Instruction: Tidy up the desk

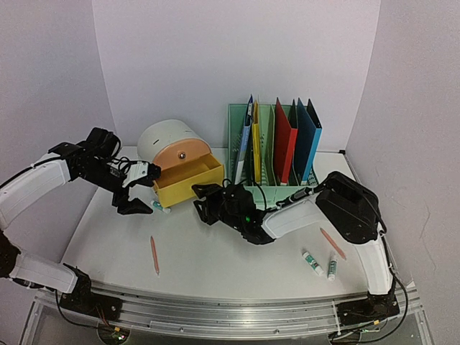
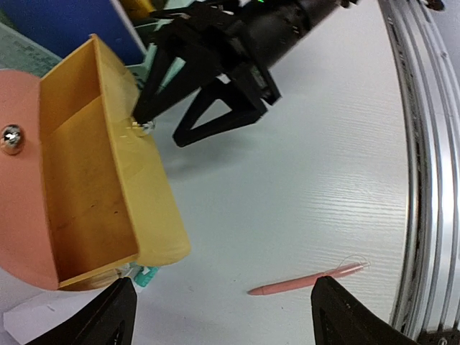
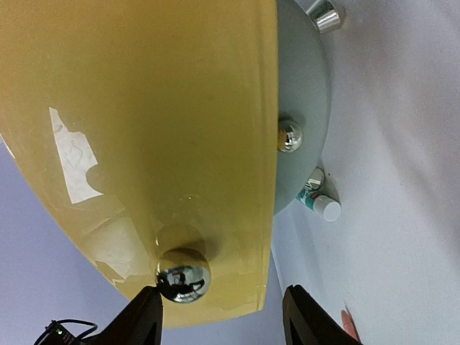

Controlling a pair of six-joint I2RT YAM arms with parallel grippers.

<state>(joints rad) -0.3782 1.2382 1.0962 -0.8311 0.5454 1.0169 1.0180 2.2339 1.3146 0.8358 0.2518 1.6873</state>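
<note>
The desk (image 1: 215,266) lies white beneath the 2 claws. The right gripper (image 1: 206,201) sits at the front of the yellow drawer (image 1: 188,180) near the worktop's back edge, its jaws parted around the silver knob (image 3: 183,274) and clamping nothing. The left gripper (image 1: 139,190) hovers toward the worktop's left edge, wide open and empty

No text can be read. The green labels on the tubes (image 1: 312,263) at the lower right of the top view are too small to make out.
</note>
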